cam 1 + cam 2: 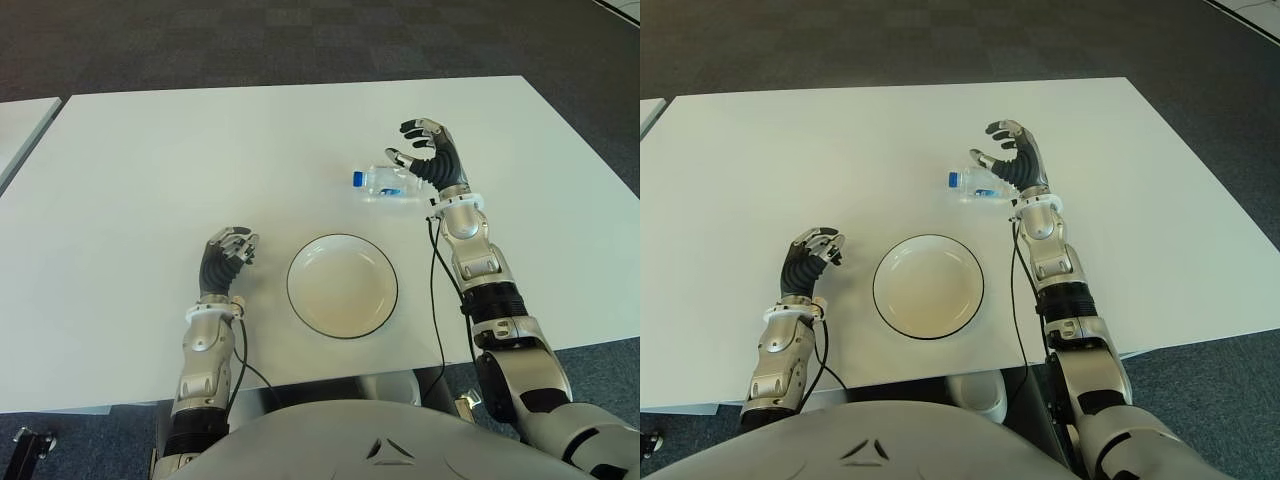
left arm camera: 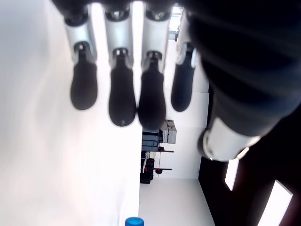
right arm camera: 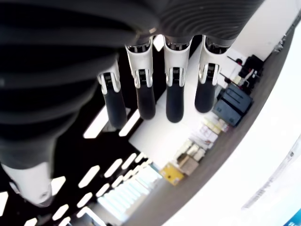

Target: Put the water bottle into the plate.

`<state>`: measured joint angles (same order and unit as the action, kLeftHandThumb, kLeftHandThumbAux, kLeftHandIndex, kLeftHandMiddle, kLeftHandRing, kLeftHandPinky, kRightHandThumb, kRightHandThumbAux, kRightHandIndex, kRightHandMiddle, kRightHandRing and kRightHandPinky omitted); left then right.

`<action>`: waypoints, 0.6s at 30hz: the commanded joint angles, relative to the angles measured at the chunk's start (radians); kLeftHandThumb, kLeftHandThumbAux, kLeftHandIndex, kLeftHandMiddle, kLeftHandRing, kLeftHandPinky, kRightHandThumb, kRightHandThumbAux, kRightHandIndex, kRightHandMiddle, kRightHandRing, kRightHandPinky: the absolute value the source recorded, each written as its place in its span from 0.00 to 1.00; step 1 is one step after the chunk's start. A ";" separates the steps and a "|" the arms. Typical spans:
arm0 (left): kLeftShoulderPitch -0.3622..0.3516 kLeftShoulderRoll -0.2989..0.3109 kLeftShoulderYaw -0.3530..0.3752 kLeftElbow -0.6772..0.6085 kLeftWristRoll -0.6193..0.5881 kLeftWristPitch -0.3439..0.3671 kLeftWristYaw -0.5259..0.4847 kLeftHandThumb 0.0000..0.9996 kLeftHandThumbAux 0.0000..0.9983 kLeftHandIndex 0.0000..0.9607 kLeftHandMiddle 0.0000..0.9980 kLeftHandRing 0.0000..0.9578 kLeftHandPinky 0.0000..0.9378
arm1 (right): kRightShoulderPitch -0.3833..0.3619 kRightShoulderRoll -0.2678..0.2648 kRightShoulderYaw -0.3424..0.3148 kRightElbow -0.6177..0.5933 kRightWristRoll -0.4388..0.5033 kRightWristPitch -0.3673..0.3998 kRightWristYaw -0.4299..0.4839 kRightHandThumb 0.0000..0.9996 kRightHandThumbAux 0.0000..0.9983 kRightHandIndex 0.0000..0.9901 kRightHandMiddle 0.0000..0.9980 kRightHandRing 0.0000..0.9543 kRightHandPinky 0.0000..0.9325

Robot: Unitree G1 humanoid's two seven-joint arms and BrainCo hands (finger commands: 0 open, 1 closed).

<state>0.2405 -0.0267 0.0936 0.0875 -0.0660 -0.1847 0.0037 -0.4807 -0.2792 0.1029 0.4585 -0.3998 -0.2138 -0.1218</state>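
The water bottle (image 1: 385, 183) is small and see-through, with a blue cap (image 1: 357, 179). It lies on its side on the white table (image 1: 150, 170), a bit right of the middle of the frame, with its cap pointing left.

The right hand (image 1: 432, 155) is just to the right of the bottle. Its fingers (image 3: 146, 101) are spread apart and hold nothing. I cannot tell if the hand touches the bottle.

The plate (image 1: 342, 285) is round and white with a dark rim. It sits below the bottle in the frame, near the table's front edge, with bare table between the two.

The left hand (image 1: 228, 256) shows to the left of the plate, fingers loose and holding nothing.

There is lots of bare table on the left and at the top. Dark carpet (image 1: 300, 40) shows past the far edge.
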 commanded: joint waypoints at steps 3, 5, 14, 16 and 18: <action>0.008 -0.005 -0.003 0.007 0.004 0.017 0.005 0.71 0.71 0.45 0.67 0.68 0.67 | -0.220 -0.029 0.135 0.378 -0.146 0.032 -0.005 0.38 0.52 0.05 0.04 0.05 0.08; 0.009 -0.005 -0.002 0.006 0.003 0.017 0.004 0.71 0.71 0.45 0.67 0.68 0.68 | -0.280 -0.024 0.180 0.490 -0.190 0.040 -0.013 0.39 0.48 0.02 0.02 0.03 0.04; 0.012 -0.005 0.001 0.001 0.009 0.017 0.009 0.71 0.71 0.45 0.67 0.68 0.67 | -0.387 -0.003 0.307 0.710 -0.284 0.083 0.008 0.46 0.34 0.00 0.00 0.00 0.00; 0.013 -0.005 0.001 0.000 0.008 0.017 0.008 0.71 0.71 0.45 0.67 0.68 0.67 | -0.403 0.002 0.335 0.747 -0.303 0.096 0.018 0.49 0.32 0.00 0.00 0.00 0.00; 0.013 -0.004 0.002 0.000 0.007 0.016 0.007 0.71 0.71 0.45 0.67 0.68 0.67 | -0.416 0.007 0.353 0.775 -0.311 0.101 0.021 0.51 0.30 0.00 0.00 0.00 0.00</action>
<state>0.2445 -0.0321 0.0981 0.0851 -0.0652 -0.1840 0.0038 -0.8744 -0.2875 0.4172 1.1708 -0.6841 -0.1355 -0.1171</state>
